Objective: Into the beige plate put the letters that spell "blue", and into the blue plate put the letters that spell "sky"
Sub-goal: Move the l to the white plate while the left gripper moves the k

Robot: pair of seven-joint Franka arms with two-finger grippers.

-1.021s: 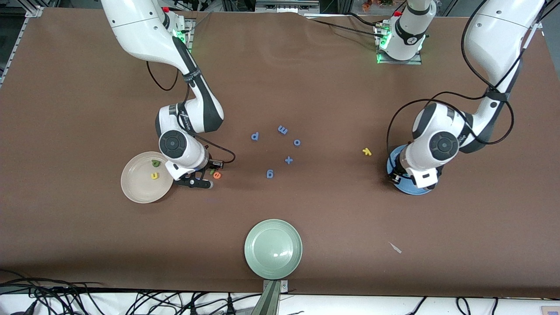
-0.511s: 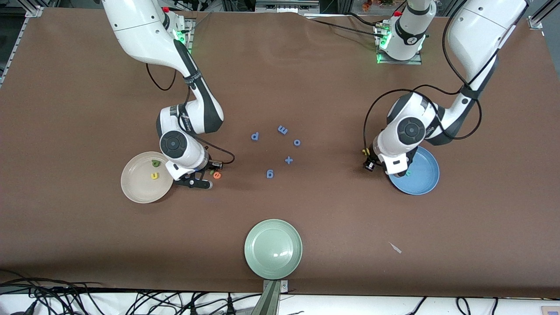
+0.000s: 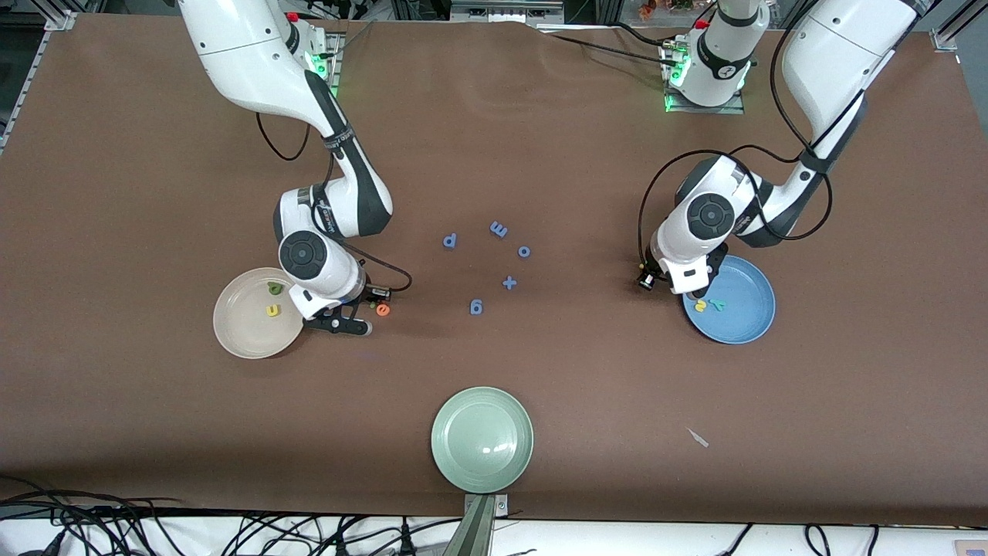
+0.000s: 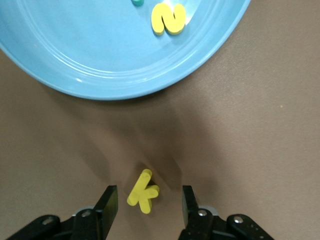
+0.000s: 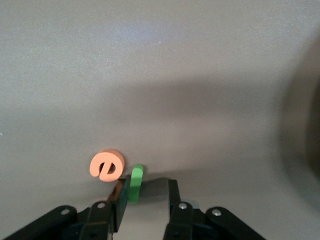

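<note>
Since a second ago the left gripper (image 4: 147, 205) has left the blue plate (image 3: 749, 316) and now sits low beside it, toward the right arm's end, jaws open astride the yellow k (image 4: 143, 191). Yellow s (image 3: 700, 306) and teal y (image 3: 717, 304) lie in that plate. The right gripper (image 5: 146, 200), part open, has the green l (image 5: 135, 182) against one finger, orange e (image 5: 106, 165) just beside. Green b (image 3: 274, 289) and yellow u (image 3: 272, 310) lie in the beige plate (image 3: 239, 332).

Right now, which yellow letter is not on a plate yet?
The yellow k. It lies on the bare table beside the blue plate, between the left tool's open fingers, while the yellow s and yellow u already sit on plates.
</note>
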